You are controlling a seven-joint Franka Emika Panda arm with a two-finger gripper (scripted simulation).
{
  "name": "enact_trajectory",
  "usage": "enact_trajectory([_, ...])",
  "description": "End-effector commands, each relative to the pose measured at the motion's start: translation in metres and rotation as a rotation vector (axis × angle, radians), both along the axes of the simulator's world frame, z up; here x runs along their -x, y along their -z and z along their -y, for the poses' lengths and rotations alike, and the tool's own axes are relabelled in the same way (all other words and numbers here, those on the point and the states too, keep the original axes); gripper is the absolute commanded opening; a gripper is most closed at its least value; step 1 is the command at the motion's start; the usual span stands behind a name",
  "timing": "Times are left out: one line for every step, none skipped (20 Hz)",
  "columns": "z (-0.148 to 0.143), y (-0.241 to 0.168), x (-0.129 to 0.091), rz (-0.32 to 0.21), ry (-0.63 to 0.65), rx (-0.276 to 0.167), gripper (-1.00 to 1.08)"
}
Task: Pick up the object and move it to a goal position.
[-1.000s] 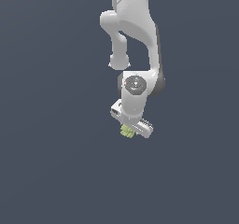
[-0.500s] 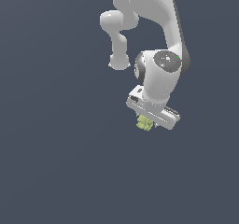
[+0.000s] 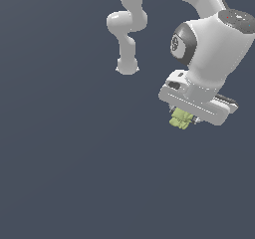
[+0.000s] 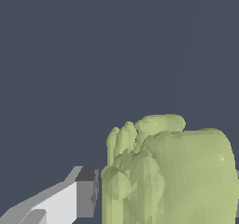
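The object is a small yellow-green lumpy block hanging just under the white hand of the arm in the exterior view. My gripper is shut on it, and the fingers are mostly hidden behind the hand and the object. In the wrist view the object fills much of the picture, with one white, dark-tipped finger pressed against its side. The other finger is hidden by the object.
The arm's white links rise toward the upper part of the exterior view. Everything else is a flat dark grey-blue background with no other things in it.
The arm has carried the object toward the exterior view's right and closer to the camera, so hand and object look larger. The grip has stayed shut on the object.
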State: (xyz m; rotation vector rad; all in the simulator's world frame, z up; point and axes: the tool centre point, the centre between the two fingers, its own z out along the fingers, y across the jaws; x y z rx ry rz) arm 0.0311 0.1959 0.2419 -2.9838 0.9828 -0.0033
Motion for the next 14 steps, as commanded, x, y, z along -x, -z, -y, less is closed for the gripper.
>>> enact_trajectory([-0.014,-0.016,-0.001,-0.002,0.001,0.001,-1.0])
enact_trajectory([-0.018,-0.021,-0.001,-0.002,0.001,0.001,-1.0])
enact_trajectory([-0.022,-0.026,-0.002,-0.002,0.001,0.001,-1.0])
enact_trajectory([-0.026,-0.03,-0.002,-0.002,0.001,0.001,-1.0])
enact_trajectory([-0.029,-0.034,-0.003,-0.002,0.001,0.0,-1.0])
enact_trajectory([-0.032,-0.037,-0.003,-0.002,0.001,0.0,-1.0])
enact_trajectory([-0.034,-0.039,-0.004,-0.002,0.001,0.0,-1.0])
enact_trajectory([-0.036,-0.041,-0.004,-0.002,0.001,0.0,-1.0])
enact_trajectory([-0.038,-0.043,-0.004,-0.002,0.001,0.0,-1.0])
enact_trajectory([-0.039,-0.045,-0.005,-0.002,0.001,0.0,-1.0])
enact_trajectory([-0.04,-0.046,-0.005,-0.002,0.001,0.0,-1.0])
enact_trajectory([-0.041,-0.046,-0.005,-0.002,0.001,0.0,-1.0])
enact_trajectory([-0.041,-0.047,-0.005,-0.002,0.001,0.0,-1.0])
enact_trajectory([-0.041,-0.047,-0.005,-0.002,0.001,0.0,-1.0])
